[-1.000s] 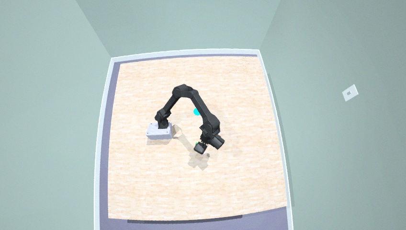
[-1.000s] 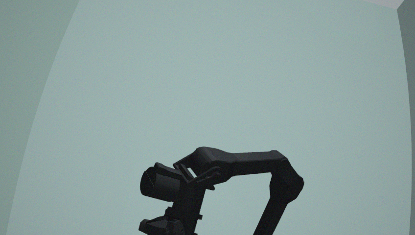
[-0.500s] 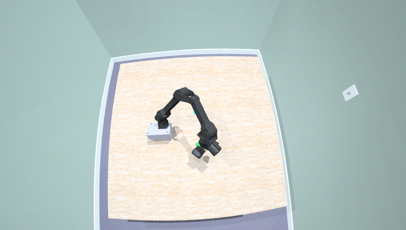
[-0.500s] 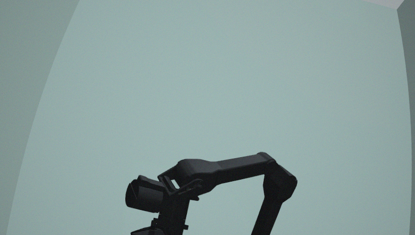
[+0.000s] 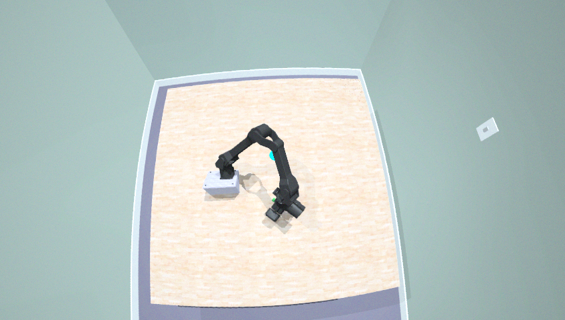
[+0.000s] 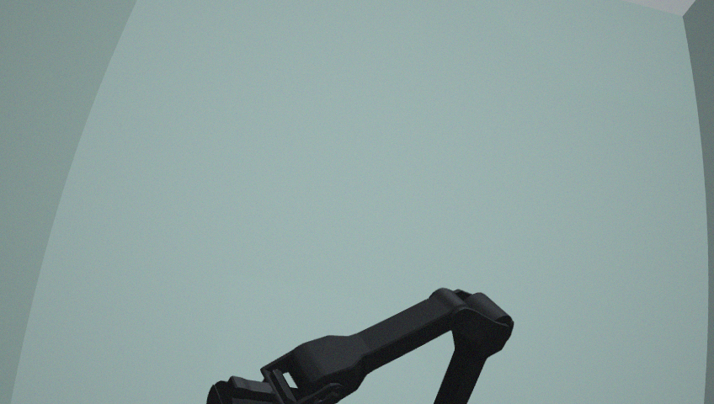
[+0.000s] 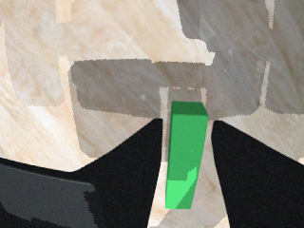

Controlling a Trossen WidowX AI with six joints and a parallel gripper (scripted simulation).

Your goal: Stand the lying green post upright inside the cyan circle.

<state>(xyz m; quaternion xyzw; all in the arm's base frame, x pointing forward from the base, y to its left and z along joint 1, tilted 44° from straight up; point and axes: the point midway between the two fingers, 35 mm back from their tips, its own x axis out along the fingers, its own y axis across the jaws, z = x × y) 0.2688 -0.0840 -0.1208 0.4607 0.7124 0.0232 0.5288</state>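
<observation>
The green post (image 5: 274,199) (image 7: 186,147) lies on the floor. In the wrist view it lies lengthwise between the two black fingers of my gripper (image 5: 278,203) (image 7: 187,122). A narrow strip of floor shows on each side of the post, so the fingers stand close around it without visible contact, and the gripper is open. In the top view the gripper hides most of the post. The cyan circle (image 5: 272,155) shows beside the forearm, which covers part of it. The exterior view shows neither post nor circle.
The arm's pale base block (image 5: 221,185) stands left of the gripper. The black forearm (image 5: 282,164) passes over the circle's right side. The wooden floor (image 5: 238,257) has a raised pale border (image 5: 144,166). The exterior view shows mostly wall and the upper arm (image 6: 401,327).
</observation>
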